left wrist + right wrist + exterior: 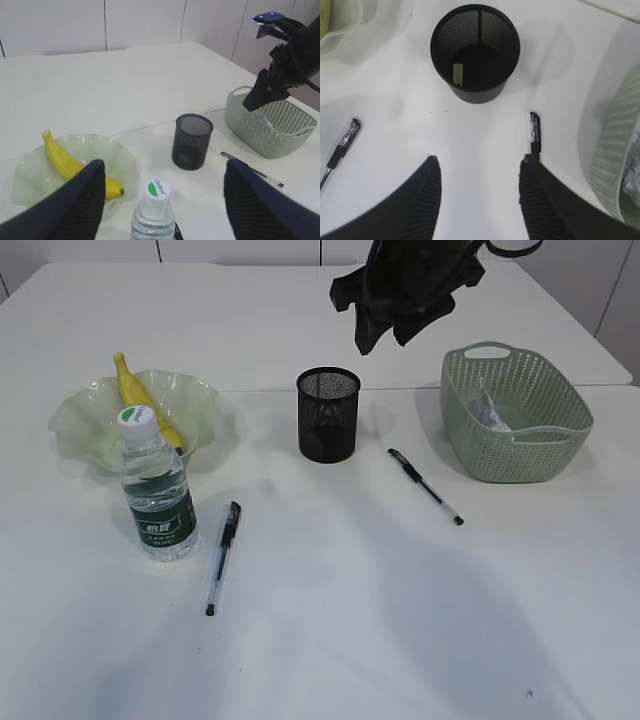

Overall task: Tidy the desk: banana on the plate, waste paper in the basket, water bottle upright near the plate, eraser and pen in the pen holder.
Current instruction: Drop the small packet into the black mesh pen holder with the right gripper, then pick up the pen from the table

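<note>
Looking across the tabletop, you can judge most of the tidying done: the banana [140,400] lies in the plate [78,426] near the left edge, the water bottle [156,490] stands upright just in front of that plate, and crumpled waste paper [493,412] sits inside the basket [560,410] toward the right edge. The pen holder [328,415] stands mid-table between plate and basket, and the right wrist view shows a small pale block at its bottom, probably the eraser [457,72].

What remains for you are two pens. The right pen [425,486] lies flat between holder and basket, angled toward the front right. The left pen [222,557] lies just right of the bottle, pointing at the front edge.

Your right gripper [480,200] hangs above the holder with jaws partly spread and nothing between them; its right finger [540,200] lines up over the right pen's cap end, which suggests that pen is the next pick. Your left gripper [162,200] hovers high in front of the bottle, jaws wide and empty.

Watch the basket wall close beside the right pen, and the bottle standing near the left pen; a careless sweep could tip it.
</note>
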Motion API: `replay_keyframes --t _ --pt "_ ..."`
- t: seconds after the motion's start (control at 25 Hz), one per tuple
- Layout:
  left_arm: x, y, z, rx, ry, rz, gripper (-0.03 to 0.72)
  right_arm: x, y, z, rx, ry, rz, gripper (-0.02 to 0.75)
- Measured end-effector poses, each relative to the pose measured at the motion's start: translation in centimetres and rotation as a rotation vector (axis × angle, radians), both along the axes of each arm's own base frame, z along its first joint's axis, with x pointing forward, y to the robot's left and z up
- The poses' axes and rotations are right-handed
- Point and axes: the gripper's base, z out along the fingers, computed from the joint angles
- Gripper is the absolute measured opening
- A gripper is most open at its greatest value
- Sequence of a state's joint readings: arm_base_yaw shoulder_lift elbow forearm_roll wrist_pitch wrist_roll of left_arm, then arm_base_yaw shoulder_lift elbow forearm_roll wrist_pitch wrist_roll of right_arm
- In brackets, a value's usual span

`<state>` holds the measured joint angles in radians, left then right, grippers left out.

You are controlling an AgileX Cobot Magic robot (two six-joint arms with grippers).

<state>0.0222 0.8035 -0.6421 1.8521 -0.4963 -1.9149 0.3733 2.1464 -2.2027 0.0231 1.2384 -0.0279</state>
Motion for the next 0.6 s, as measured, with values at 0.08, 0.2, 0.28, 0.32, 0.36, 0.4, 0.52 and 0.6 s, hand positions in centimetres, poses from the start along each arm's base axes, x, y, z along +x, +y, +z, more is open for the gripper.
replay_keyframes --t 0.08,0.2,0.28,0.32,0.36,0.4,0.52,0.6 --pt "0.0 0.0 0.0 0.000 0.000 0.000 0.519 -0.7 -0.3 0.6 -0.001 0.004 -0.001 0.379" --pt "0.0 0.0 0.0 -0.002 0.001 0.000 0.518 -2.3 -0.9 1.2 -0.014 0.020 -0.002 0.379" --pt "0.0 0.0 0.0 -0.002 0.001 0.000 0.518 -3.3 -1.6 1.0 -0.049 0.042 0.001 0.379" --pt "0.0 0.0 0.0 -0.002 0.001 0.000 0.518 -4.0 -1.9 0.9 -0.071 0.053 0.006 0.379" --pt "0.0 0.0 0.0 -0.002 0.001 0.001 0.518 -4.5 -2.3 0.9 -0.089 0.061 0.012 0.379" --pt "0.0 0.0 0.0 -0.002 0.001 0.001 0.518 -5.2 -2.6 0.7 -0.105 0.073 0.021 0.379" --pt "0.0 0.0 0.0 -0.002 0.001 0.001 0.518 -7.3 -3.5 0.6 -0.137 0.105 0.043 0.379" --pt "0.0 0.0 0.0 -0.002 0.001 0.001 0.519 -8.7 -4.1 0.3 -0.153 0.128 0.058 0.379"
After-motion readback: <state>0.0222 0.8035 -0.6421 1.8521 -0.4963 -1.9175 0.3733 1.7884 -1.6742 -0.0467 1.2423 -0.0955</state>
